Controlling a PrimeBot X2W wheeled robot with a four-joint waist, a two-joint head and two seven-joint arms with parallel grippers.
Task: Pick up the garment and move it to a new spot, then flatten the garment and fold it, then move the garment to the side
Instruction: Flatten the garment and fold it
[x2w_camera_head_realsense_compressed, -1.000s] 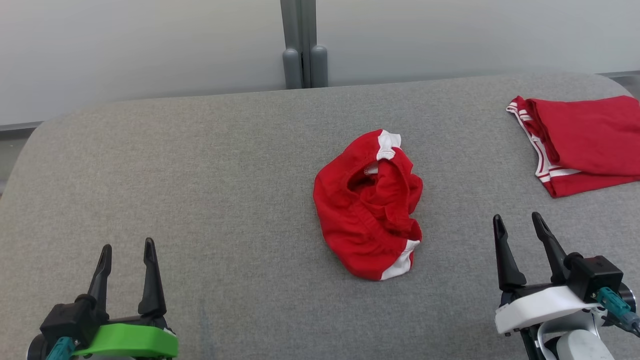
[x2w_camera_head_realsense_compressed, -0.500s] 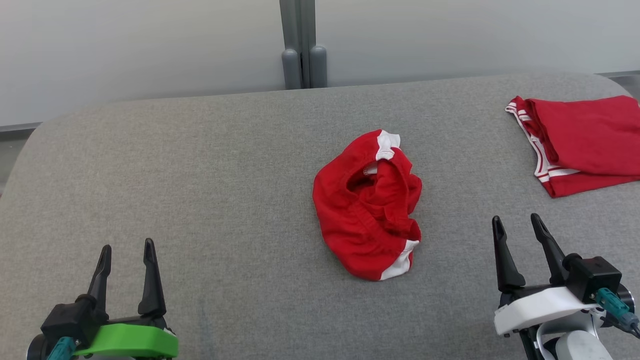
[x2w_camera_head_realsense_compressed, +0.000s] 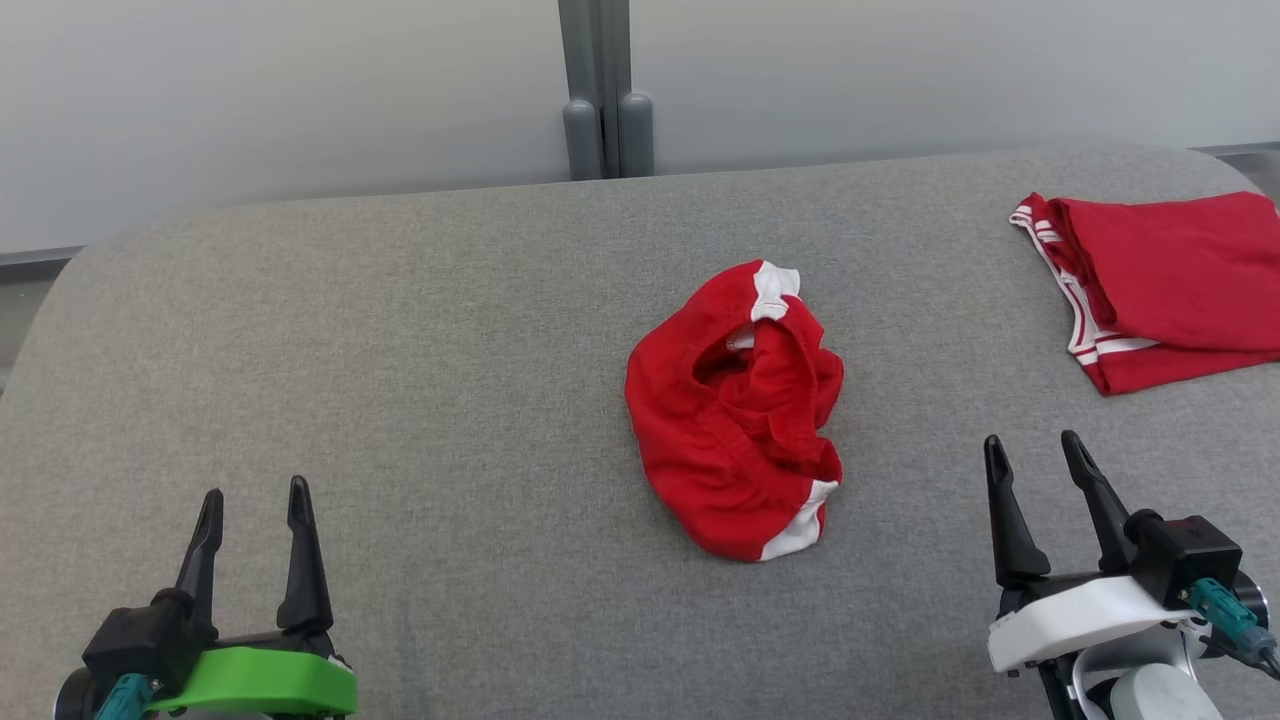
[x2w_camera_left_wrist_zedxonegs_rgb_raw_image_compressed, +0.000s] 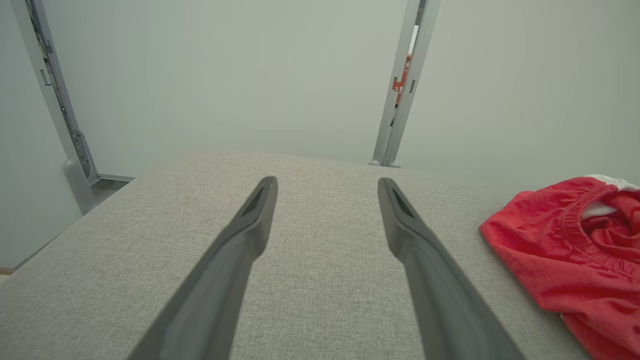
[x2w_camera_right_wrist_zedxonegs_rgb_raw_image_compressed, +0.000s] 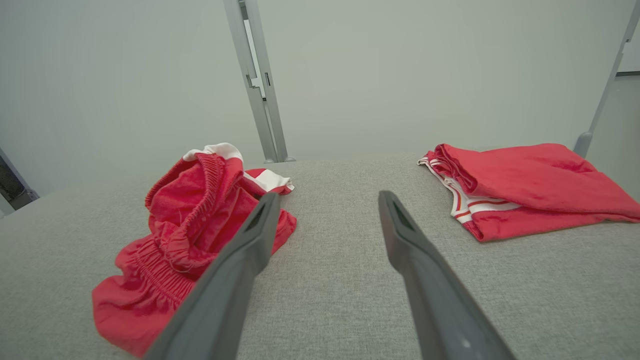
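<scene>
A crumpled red garment (x2w_camera_head_realsense_compressed: 733, 410) with white trim and an elastic waistband lies bunched at the middle of the grey padded table (x2w_camera_head_realsense_compressed: 400, 350). It shows at the right edge of the left wrist view (x2w_camera_left_wrist_zedxonegs_rgb_raw_image_compressed: 565, 250) and left of the fingers in the right wrist view (x2w_camera_right_wrist_zedxonegs_rgb_raw_image_compressed: 190, 230). My left gripper (x2w_camera_head_realsense_compressed: 253, 500) rests open at the lower left, far from the garment, nothing between its fingers. My right gripper (x2w_camera_head_realsense_compressed: 1033, 448) stands open at the lower right, a short way right of the garment, also empty. In the wrist views both grippers (x2w_camera_left_wrist_zedxonegs_rgb_raw_image_compressed: 325, 186) (x2w_camera_right_wrist_zedxonegs_rgb_raw_image_compressed: 326, 200) hover over bare fabric.
A folded red garment (x2w_camera_head_realsense_compressed: 1170, 285) with white stripes lies at the table's far right edge, also seen in the right wrist view (x2w_camera_right_wrist_zedxonegs_rgb_raw_image_compressed: 520, 187). A grey post (x2w_camera_head_realsense_compressed: 605, 90) stands behind the table against a pale wall. The table's corners are rounded.
The right gripper has barely moved in the head view. The garment and the left gripper have not moved.
</scene>
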